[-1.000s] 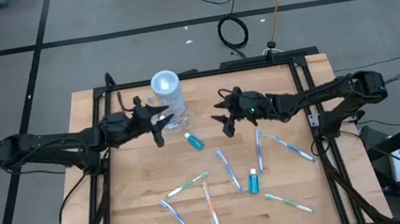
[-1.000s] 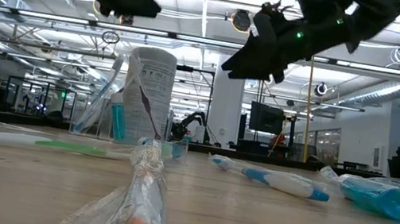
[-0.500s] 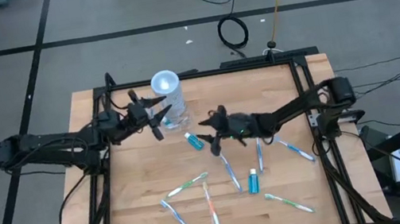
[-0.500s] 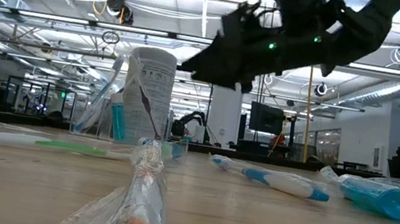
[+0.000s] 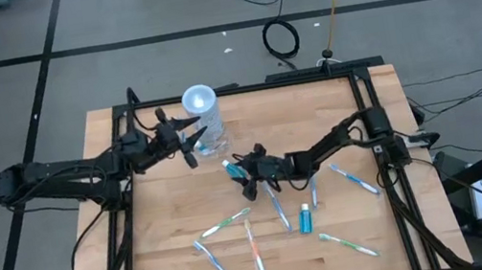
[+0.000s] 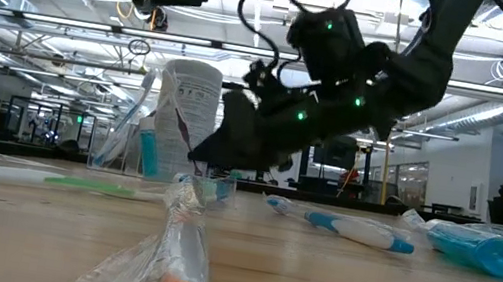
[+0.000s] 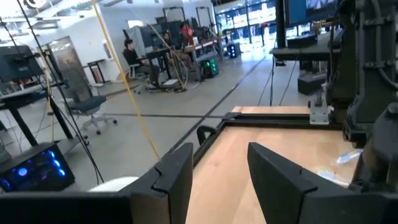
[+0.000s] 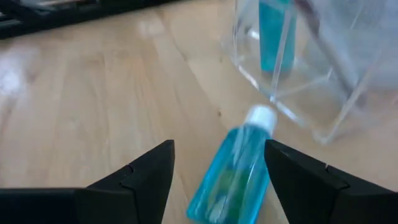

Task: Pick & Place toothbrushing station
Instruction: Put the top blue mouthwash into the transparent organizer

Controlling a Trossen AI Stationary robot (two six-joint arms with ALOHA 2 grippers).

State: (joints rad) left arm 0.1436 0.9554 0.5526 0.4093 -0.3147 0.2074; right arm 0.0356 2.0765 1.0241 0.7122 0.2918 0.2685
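A pale wooden table [image 5: 174, 262] with a black frame is seen from above on a grey workshop floor; an open hall with desks and ceiling lights is seen behind it in the low view.

The toothbrushing station [image 5: 204, 121] is stood upright near the table's far edge, left of centre: a tall clear cylinder with a pale round top, with a low clear tray part at its foot in which a teal tube is held upright. A label is carried on the cylinder [image 6: 185, 110], but its print cannot be read.

Just in front of the station, a small teal bottle [image 5: 233, 169] with a white cap is laid on the wood. Low over it the right gripper [image 5: 246, 179] is held, its fingers spread wide with the bottle [image 8: 233, 177] between them and nothing yet grasped.

The left gripper [image 5: 186, 142] is poised right beside the cylinder, raised off the table; its fingers are parted and nothing is seen gripped between them.

Wrapped toothbrushes [image 5: 226, 223] and a second teal tube [image 5: 306, 219] are scattered nearer the front.

The step in hand is judged to be the pick-up of the loose bottle. A closing of the right fingers around its body is called for next, then a lift towards the tray.
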